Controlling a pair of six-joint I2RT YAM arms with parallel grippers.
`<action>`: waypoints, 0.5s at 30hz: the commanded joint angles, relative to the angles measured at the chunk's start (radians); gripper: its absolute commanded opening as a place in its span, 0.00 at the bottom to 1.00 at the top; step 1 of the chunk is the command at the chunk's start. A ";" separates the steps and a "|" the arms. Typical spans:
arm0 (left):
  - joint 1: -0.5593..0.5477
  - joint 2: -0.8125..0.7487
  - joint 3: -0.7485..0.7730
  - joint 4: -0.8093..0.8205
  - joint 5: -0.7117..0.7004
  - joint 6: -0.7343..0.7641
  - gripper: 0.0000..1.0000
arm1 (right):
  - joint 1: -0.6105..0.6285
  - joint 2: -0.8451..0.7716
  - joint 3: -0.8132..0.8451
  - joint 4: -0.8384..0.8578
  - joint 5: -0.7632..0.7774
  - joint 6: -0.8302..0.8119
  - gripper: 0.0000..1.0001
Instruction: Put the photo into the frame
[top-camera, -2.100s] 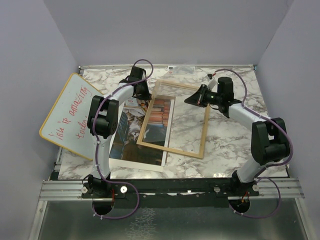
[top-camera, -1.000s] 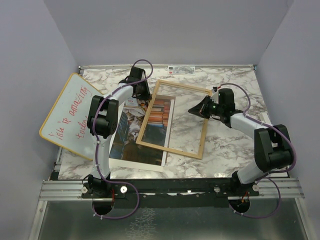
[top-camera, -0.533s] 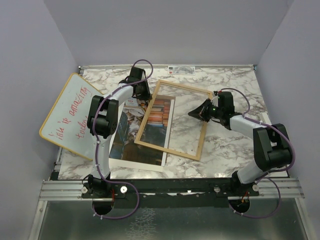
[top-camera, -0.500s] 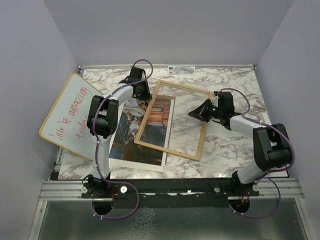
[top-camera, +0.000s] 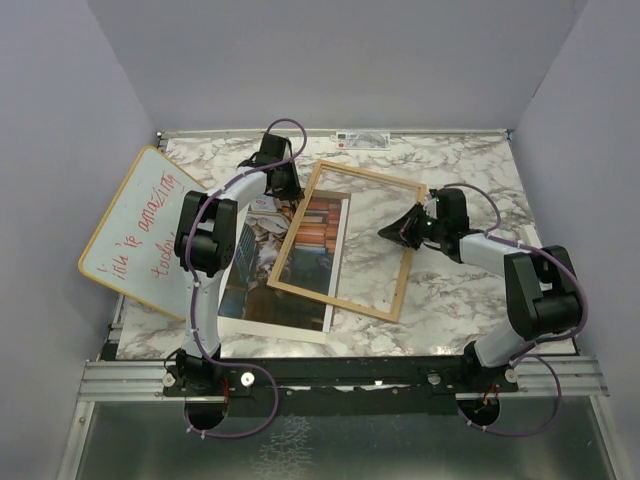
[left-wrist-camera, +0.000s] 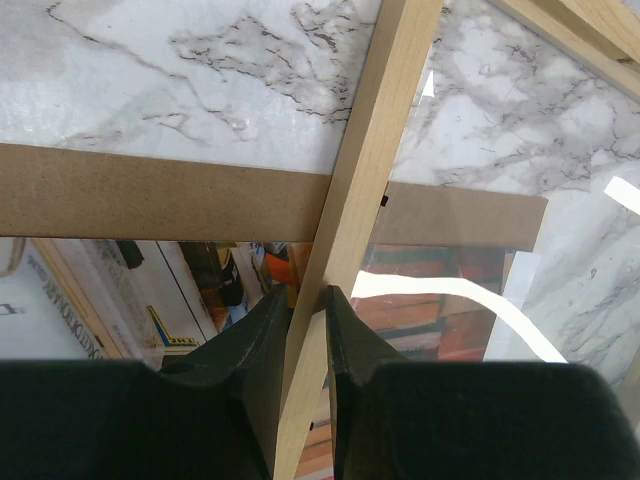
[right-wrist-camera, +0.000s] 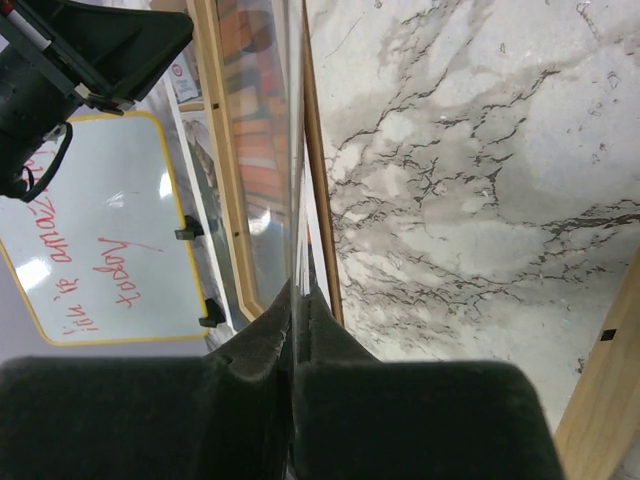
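Note:
The frame (top-camera: 335, 302), thin light wood with a clear pane, lies slanted over the right part of the photo (top-camera: 255, 265), a cat-and-books print flat on the marble table. My left gripper (top-camera: 291, 203) is shut on the frame's left rail near the far corner; the left wrist view shows its jaws (left-wrist-camera: 308, 298) clamped on the wooden rail (left-wrist-camera: 370, 170), with the photo (left-wrist-camera: 440, 290) showing through the pane. My right gripper (top-camera: 385, 233) reaches over the right rail; in the right wrist view it (right-wrist-camera: 298, 285) is shut on the clear pane's thin edge.
A whiteboard with red handwriting (top-camera: 140, 230) leans at the left and also shows in the right wrist view (right-wrist-camera: 110, 230). A brown backing board (left-wrist-camera: 150, 205) lies under the photo's far edge. Bare marble table (top-camera: 470, 290) lies to the right. Grey walls enclose the table.
My right gripper has moved nearer and lower with the clear pane, and the frame's near right corner has shifted slightly left. The left gripper has stayed in place.

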 joint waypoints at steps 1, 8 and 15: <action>-0.003 0.091 -0.054 -0.099 -0.041 0.018 0.22 | -0.003 0.038 0.004 0.045 -0.017 -0.030 0.01; -0.003 0.097 -0.049 -0.099 -0.032 0.015 0.22 | -0.004 0.025 0.024 0.106 -0.052 -0.134 0.01; -0.003 0.101 -0.047 -0.099 -0.035 0.012 0.22 | -0.003 0.011 -0.001 0.226 -0.133 -0.165 0.01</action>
